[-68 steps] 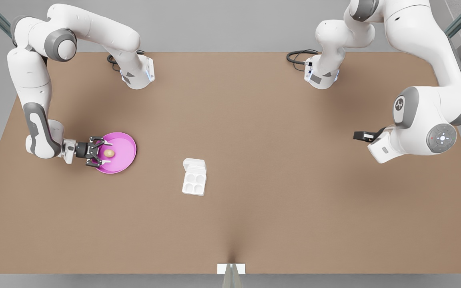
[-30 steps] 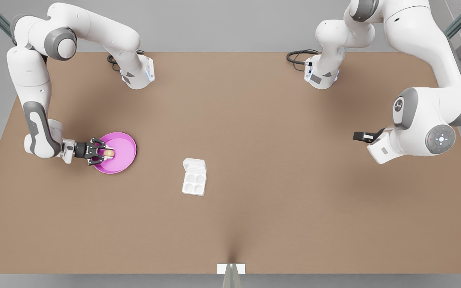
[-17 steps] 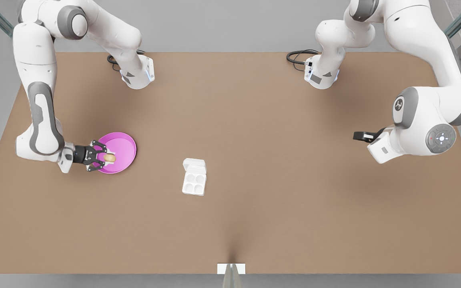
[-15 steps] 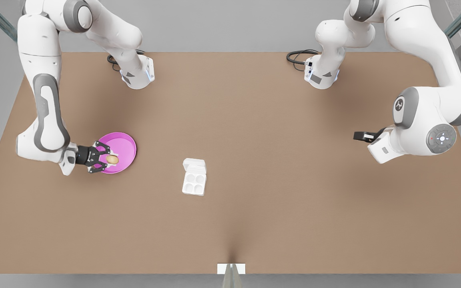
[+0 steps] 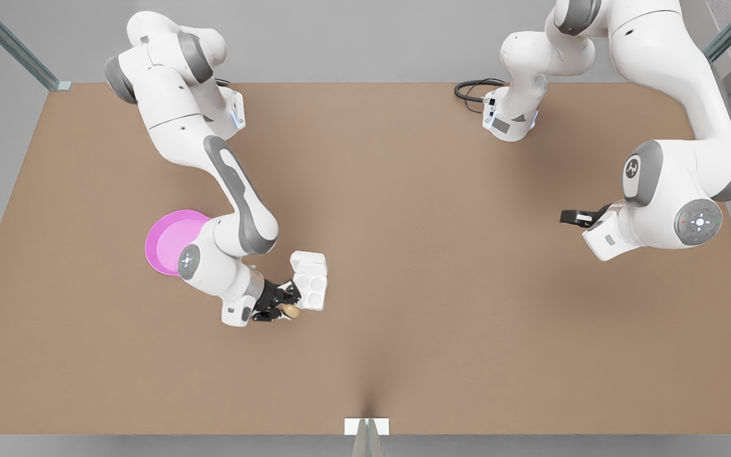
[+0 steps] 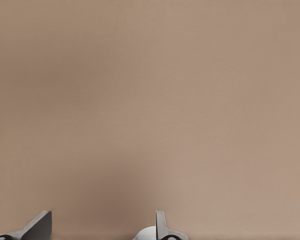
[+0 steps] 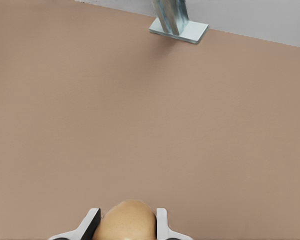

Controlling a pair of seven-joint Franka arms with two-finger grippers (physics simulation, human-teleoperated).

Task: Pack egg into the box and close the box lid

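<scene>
Right gripper [image 5: 282, 306] (beside box [image 5: 309, 289]) pinches egg [image 5: 289, 310].

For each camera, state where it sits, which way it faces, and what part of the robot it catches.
Front view: high above the table, looking down on both arms, the box and the pink plate.
Left wrist view: on the waiting arm at the front view's right, facing bare table; left gripper open.
Right wrist view: faces the table past the right gripper, shut on the egg.
Shared: the egg appears in the front and right wrist views.
</scene>
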